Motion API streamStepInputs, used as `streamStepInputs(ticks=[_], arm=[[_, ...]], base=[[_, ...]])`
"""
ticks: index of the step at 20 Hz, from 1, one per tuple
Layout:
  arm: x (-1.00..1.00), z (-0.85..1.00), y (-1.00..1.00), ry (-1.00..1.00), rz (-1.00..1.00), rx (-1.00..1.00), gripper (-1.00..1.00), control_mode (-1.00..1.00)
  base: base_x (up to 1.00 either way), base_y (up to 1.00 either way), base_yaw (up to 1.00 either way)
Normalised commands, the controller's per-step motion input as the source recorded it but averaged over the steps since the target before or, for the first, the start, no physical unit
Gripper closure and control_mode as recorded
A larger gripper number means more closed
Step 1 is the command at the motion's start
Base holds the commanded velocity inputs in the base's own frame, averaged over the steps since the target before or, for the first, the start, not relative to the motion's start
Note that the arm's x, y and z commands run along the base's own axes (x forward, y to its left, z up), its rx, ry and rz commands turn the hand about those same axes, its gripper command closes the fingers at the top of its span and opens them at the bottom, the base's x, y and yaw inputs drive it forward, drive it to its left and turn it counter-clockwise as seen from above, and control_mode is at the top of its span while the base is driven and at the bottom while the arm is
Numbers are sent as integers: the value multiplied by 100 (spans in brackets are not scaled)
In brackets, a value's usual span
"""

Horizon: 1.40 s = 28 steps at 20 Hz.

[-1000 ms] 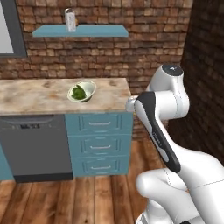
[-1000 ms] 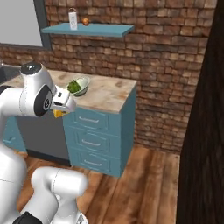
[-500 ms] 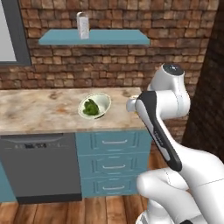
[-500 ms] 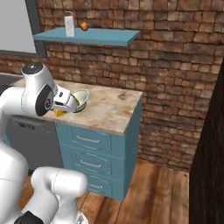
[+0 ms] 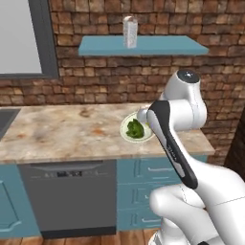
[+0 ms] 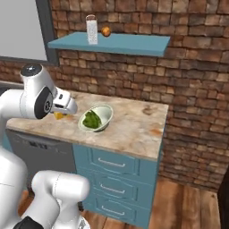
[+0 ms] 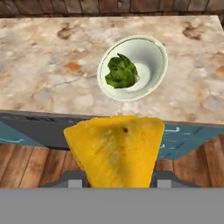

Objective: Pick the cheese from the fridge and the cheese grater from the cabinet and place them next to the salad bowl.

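My gripper [image 7: 117,177] is shut on the cheese [image 7: 116,148], a yellow-orange wedge that rises between the fingers in the hand view. In the right base view the cheese [image 6: 59,115] hangs just left of the salad bowl [image 6: 96,118], off the counter's front edge. The salad bowl [image 7: 133,68] sits on the marble counter [image 7: 48,65] with green leaves inside, beyond the wedge. In the left base view the bowl [image 5: 135,128] is partly hidden by my arm. The cheese grater [image 5: 129,31] stands upright on the teal cabinet shelf [image 5: 153,47] above. The fridge is out of view.
A small orange fruit [image 6: 106,31] lies beside the cheese grater [image 6: 91,29] on the shelf. Below the counter are a grey dishwasher [image 5: 67,196] and teal drawers [image 6: 112,174]. A grey-framed window [image 5: 24,38] is on the left; brick wall behind.
The whole picture has shifted: the base has driven along and nearer the counter, so bowl and shelf appear larger and further right in the left view. The cheese stays in the gripper.
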Motion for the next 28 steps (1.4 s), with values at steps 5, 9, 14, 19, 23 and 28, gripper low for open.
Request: streamStepInputs(ticks=[5,9,14,19,23,28], arm=[[0,0,0,0,0,0,100,100],[0,0,0,0,0,0,100,100],[0,0,0,0,0,0,100,100],[0,0,0,0,0,0,100,100],[0,0,0,0,0,0,100,100],[0,0,0,0,0,0,100,100]], base=[[69,46,-7],[51,42,-19],[38,29,-18],[50,24,-10],[44,16,-4],[4,2,0]])
